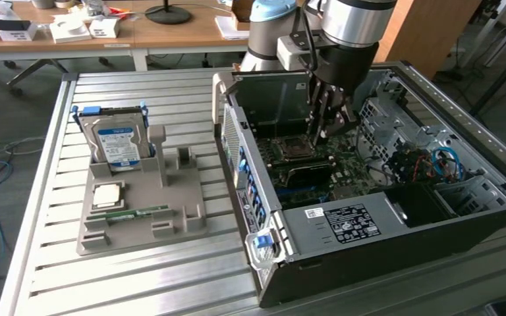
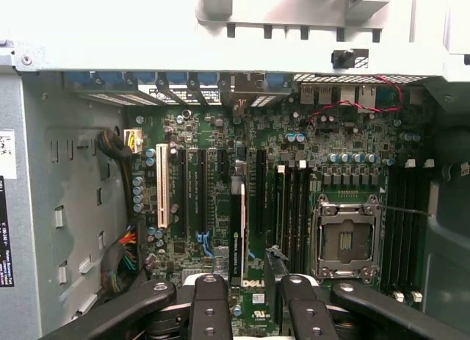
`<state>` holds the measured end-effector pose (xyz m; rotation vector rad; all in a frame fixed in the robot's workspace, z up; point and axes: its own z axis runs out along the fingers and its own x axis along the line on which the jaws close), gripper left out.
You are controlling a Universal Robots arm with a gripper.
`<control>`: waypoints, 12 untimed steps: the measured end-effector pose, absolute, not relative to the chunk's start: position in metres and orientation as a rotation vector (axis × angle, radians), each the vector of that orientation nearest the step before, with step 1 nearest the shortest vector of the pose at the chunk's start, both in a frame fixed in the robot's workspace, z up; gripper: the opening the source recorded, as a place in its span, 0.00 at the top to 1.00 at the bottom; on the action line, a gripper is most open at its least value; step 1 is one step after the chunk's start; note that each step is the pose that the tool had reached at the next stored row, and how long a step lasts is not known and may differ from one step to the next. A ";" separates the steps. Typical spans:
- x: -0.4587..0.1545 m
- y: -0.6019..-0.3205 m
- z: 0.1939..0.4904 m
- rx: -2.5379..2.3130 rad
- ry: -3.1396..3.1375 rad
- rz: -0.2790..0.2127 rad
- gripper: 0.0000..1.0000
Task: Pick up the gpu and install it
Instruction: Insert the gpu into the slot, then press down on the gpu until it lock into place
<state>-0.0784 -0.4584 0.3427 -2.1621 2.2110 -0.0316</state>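
The gpu [image 1: 306,172] is a thin dark card standing on edge in a slot of the motherboard [image 2: 220,142] inside the open computer case [image 1: 350,227]. In the wrist view the gpu [image 2: 238,230] shows edge-on, with a pale strip along one side. My gripper [image 1: 328,131] hangs inside the case a little above the card and apart from it. In the wrist view my gripper [image 2: 257,310] is open. The gap between its black fingers [image 2: 209,310] is much wider than the card, and nothing is held.
A grey fixture [image 1: 139,227] on the slatted table at the exterior view's left holds a hard drive [image 1: 116,141], a square processor [image 1: 108,195] and a green memory stick [image 1: 130,214]. The empty processor socket [image 2: 345,241] lies beside the gpu. Coloured cables [image 1: 437,164] are bunched in the case's right part in the exterior view.
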 end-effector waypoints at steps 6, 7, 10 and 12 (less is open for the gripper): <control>-0.078 -0.458 0.343 -2.162 2.211 -0.032 0.67; -0.078 -0.458 0.343 -2.162 2.211 -0.032 0.67; -0.078 -0.458 0.343 -2.162 2.211 -0.032 0.67; -0.078 -0.458 0.343 -2.162 2.211 -0.032 0.67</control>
